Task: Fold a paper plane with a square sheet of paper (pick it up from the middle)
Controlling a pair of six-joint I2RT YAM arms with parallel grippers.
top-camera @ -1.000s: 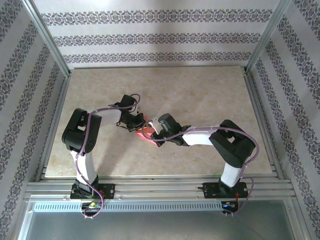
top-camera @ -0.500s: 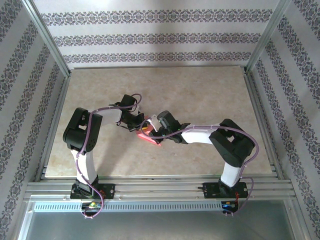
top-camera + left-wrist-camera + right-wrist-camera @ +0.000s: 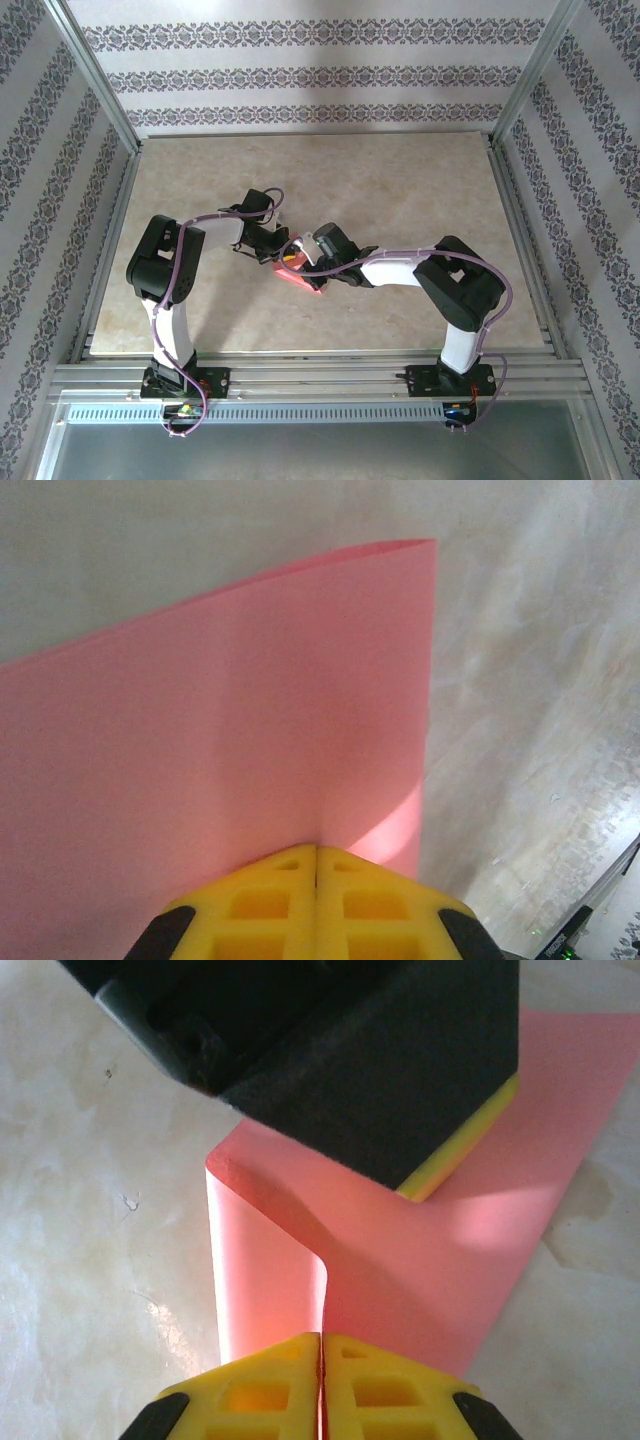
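Working from both sides: the left gripper [image 3: 316,865] has its yellow pads pressed together on the surface of the square sheet of paper [image 3: 220,730]. The right gripper [image 3: 320,1355] is slightly open, around a raised flap of the same sheet. The sheet sits mid-table [image 3: 420,180] between the two wrists, partly doubled over and lifted at the grippers. By my judgement the folding is far from finished.

Risks from here, as I read them:

- Tearing. Two grippers sit close together on one thin sheet, so any pull apart or twist loads the short span between them.
- Soft fold. In the right wrist view the bend beside the right gripper is a rounded curl, not a sharp crease. Let go like that, it would likely spring open.
- Skewed crease. I cannot tell whether the edges line up, and pressing flat now could set a crooked line.
- Collision. The left gripper's finger hangs just above the right gripper's tips — very little room for either wrist to turn.
- Slip. Smooth paper could slide out of the pads if either arm moves fast.
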